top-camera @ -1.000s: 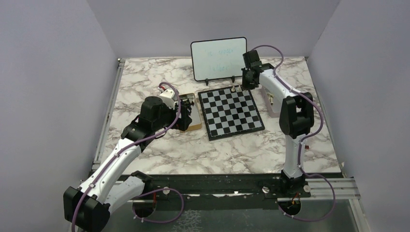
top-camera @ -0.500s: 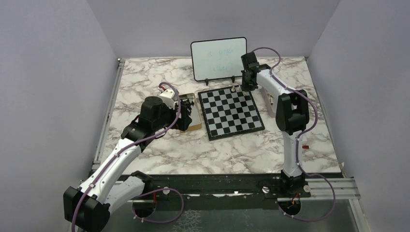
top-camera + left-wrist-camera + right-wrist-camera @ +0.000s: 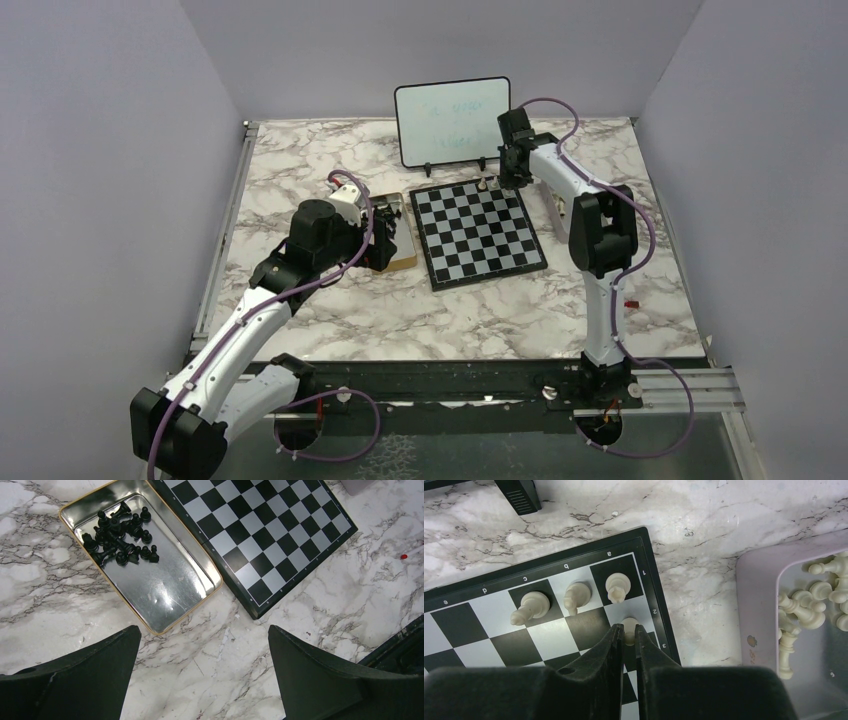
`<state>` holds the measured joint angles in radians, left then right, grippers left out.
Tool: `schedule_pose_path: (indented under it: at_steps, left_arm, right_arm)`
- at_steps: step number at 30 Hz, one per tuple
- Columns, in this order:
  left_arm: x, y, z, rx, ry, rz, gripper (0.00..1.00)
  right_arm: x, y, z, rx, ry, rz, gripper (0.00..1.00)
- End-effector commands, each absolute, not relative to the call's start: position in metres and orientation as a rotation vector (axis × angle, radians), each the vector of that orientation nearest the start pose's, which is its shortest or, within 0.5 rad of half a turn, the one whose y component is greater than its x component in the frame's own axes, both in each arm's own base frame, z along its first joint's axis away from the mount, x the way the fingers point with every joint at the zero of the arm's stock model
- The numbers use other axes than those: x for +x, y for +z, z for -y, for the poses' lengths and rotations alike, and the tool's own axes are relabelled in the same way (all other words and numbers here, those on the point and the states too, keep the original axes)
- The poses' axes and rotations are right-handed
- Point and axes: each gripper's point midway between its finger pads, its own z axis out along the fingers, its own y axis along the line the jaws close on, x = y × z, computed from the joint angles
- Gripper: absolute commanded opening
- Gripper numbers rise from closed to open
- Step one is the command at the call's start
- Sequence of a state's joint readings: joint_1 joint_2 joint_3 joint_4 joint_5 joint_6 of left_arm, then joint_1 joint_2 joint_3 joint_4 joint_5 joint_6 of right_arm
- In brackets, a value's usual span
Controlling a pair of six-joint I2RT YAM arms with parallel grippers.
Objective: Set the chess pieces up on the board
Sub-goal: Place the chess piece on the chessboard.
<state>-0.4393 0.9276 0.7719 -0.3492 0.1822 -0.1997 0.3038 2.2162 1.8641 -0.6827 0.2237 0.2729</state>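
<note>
**Pale piece pinched over the board's corner file**

The right gripper (image 3: 626, 632) is seen closed on a small round-headed pale piece (image 3: 629, 624), with the fingers nearly together and the piece clamped between the tips. The piece is held upright, its long axis vertical, over the second-rank square of the a file at the corner of the board (image 3: 549, 645). Whether its base touches the square cannot be told. Just beyond the tips, on the first rank, three chess pieces (image 3: 618, 587) are stood on a, b and c, the a-file one just beside the held piece.

The coming release is judged to turn on that square lying straight below the tips, so little beyond a short descent and an opening is called for.

To the right of the board a lavender tray (image 3: 754, 605) is found, with more pale chessmen (image 3: 809, 605) lying jumbled in it. The right arm is far the nearer to this supply.

The left gripper (image 3: 200, 675) is held spread wide and empty above the marble table (image 3: 300, 615). Near it lies a metal tin (image 3: 175, 585), in which black pieces (image 3: 120, 535) are heaped at one end.
</note>
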Motion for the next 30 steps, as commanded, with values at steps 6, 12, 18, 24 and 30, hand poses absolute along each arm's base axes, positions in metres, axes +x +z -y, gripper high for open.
schedule_pose_path:
  at_steps: [6, 12, 18, 24, 30]
  left_arm:
    - [0.26, 0.193, 0.165, 0.366, -0.566, -2.076, 0.99]
    - [0.261, 0.196, 0.163, 0.359, -0.55, -2.067, 0.99]
    - [0.262, 0.194, 0.163, 0.361, -0.551, -2.073, 0.99]
    - [0.262, 0.195, 0.163, 0.361, -0.548, -2.071, 0.99]
    - [0.261, 0.195, 0.163, 0.359, -0.551, -2.066, 0.99]
  right_arm:
    - [0.51, 0.061, -0.129, 0.019, -0.103, -2.563, 0.2]
    - [0.511, 0.064, -0.134, 0.006, -0.069, -2.565, 0.25]
    - [0.51, 0.08, -0.137, 0.015, -0.036, -2.541, 0.26]
    - [0.511, 0.106, -0.135, 0.037, -0.037, -2.505, 0.26]
    - [0.508, 0.128, -0.115, 0.06, -0.124, -2.463, 0.26]
